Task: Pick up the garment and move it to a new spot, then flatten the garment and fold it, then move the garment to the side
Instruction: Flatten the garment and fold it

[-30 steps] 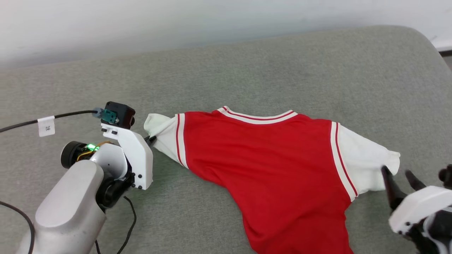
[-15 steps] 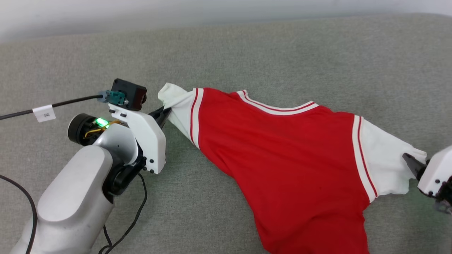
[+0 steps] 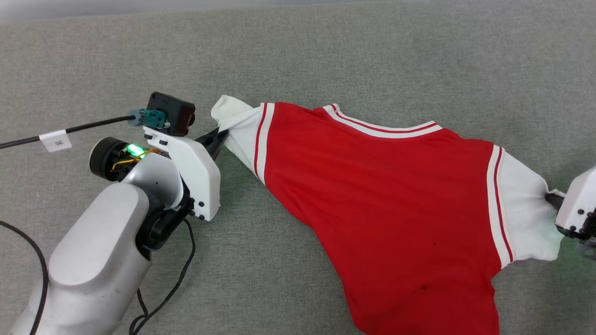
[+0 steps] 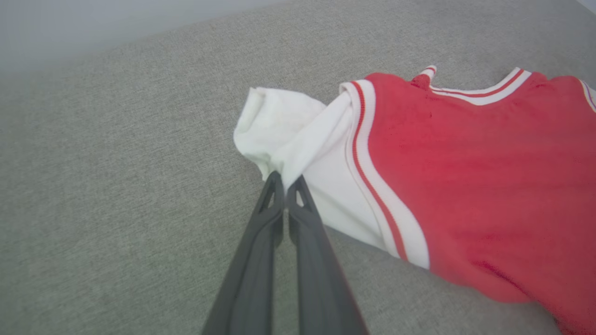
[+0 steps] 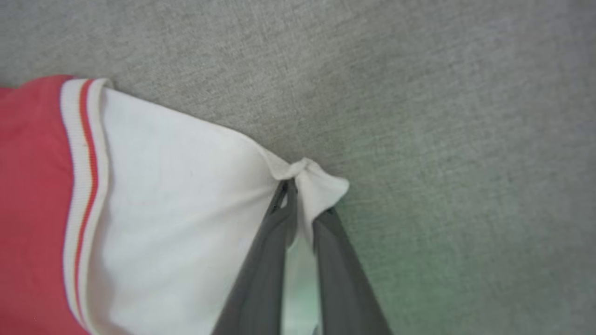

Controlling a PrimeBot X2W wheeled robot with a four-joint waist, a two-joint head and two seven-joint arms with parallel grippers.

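The garment (image 3: 382,200), a red shirt with white sleeves and striped trim, lies spread on the grey cloth surface (image 3: 372,56). My left gripper (image 3: 222,135) is shut on the edge of its left white sleeve (image 4: 279,121), the two dark fingers pressed together in the left wrist view (image 4: 285,182). At the right edge of the head view my right gripper (image 3: 551,199) pinches the cuff of the right white sleeve (image 5: 177,209). In the right wrist view (image 5: 307,200) a bunched fold of white cloth sits between the fingers. The shirt's hem runs out of view below.
A black cable with a white label (image 3: 55,139) runs to the left wrist camera, and more cable loops (image 3: 172,288) lie beside the left forearm. A pale wall (image 3: 46,9) borders the far edge. Bare grey cloth extends beyond the shirt.
The head camera has tilted down. My right gripper came in onto the right sleeve's cuff and closed on it. The left gripper kept its hold on the left sleeve.
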